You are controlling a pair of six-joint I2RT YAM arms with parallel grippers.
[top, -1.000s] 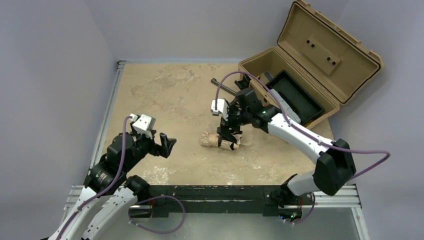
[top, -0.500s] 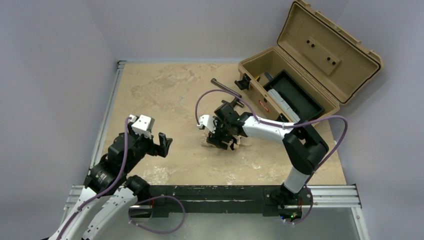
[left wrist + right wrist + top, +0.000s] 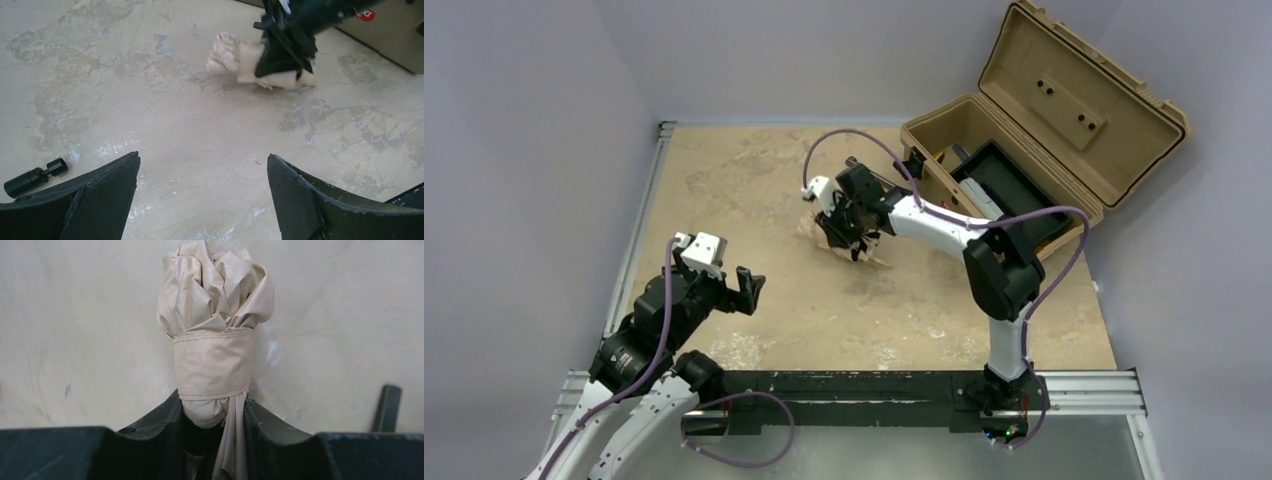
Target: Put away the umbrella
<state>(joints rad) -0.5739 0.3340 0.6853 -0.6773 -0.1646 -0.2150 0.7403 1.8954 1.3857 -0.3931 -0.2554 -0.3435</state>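
1. Top external view: the umbrella (image 3: pixel 815 229) is folded into a short beige bundle. It is out on the surface (image 3: pixel 754 190), left of the open case (image 3: pixel 939 112) and not in it.
2. The right end effector (image 3: pixel 212 412) is clamped on the bundle. In the right wrist view its two dark fingers pinch the lower part just under the fabric band, and the crumpled end sticks out ahead.
3. I cannot tell whether the bundle rests on the surface or hangs just clear of it.
4. The left end effector (image 3: pixel 202 165) hovers near its own corner with its fingers spread wide. It holds nothing and is well apart from the umbrella.
5. As I judge it, the folding, the wrapping and the grasp are done. What remains is to let go of the bundle outside the case.
6. The case has its lid (image 3: pixel 1079 105) thrown back. A dark tray (image 3: pixel 1019 180) sits inside, and something pale lies beside it that I cannot identify.
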